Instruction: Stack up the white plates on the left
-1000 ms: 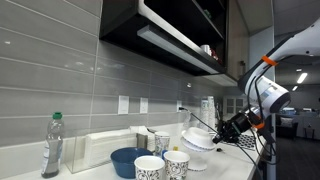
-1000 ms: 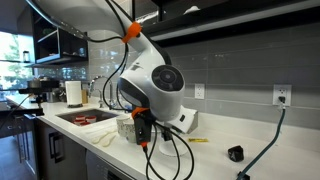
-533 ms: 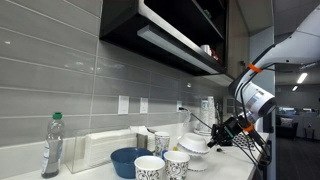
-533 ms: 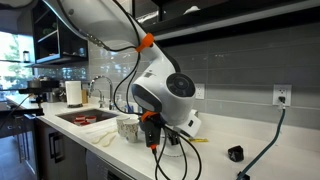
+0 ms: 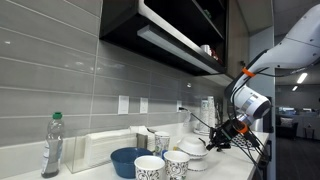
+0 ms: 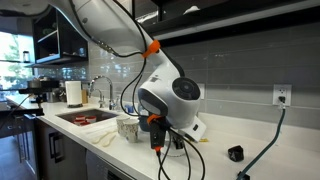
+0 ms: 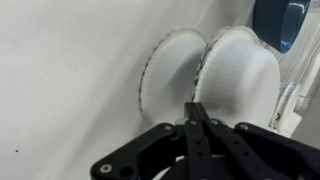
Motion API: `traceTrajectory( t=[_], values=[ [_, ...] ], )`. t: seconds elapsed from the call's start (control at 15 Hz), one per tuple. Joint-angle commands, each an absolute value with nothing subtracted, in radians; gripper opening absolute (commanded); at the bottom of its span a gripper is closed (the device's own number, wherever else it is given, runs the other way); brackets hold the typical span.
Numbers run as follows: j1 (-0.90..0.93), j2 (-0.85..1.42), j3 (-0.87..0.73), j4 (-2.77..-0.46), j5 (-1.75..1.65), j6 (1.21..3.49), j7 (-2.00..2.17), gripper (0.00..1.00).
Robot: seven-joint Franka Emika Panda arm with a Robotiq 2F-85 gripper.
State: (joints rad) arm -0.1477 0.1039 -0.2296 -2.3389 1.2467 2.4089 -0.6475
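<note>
Two white paper plates are upside down in the wrist view, one to the left and one to the right, the right one held up at its rim above the other. My gripper hovers over the spot where they meet. Its fingers are closed on the rim of the right one. In an exterior view the plates are just past the near cups on the counter with the gripper just beside and above them. In an exterior view the gripper points down at the counter and the arm hides the plates.
A wide blue bowl, two patterned white cups, a clear bottle and a white box stand along the counter. A patterned cup, a sink and a small black object show too. Cables hang from the wrist.
The arm has moved along the counter and lowered the held plate towards the other one. The other dishes have not moved.
</note>
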Motion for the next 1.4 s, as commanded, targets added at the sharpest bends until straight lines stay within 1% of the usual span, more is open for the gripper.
traceTrajectory(
  t=[0.0, 0.47, 0.93, 1.33],
  values=[
    [-0.163, 0.138, -0.209, -2.308, 1.239, 2.424, -0.602, 0.0],
    [-0.162, 0.179, -0.2, -2.29, 1.225, 2.441, -0.559, 0.0],
    [-0.159, 0.185, -0.197, -2.294, 1.21, 2.498, -0.512, 0.0],
    [-0.159, 0.189, -0.193, -2.294, 1.187, 2.5, -0.481, 0.0]
  ],
)
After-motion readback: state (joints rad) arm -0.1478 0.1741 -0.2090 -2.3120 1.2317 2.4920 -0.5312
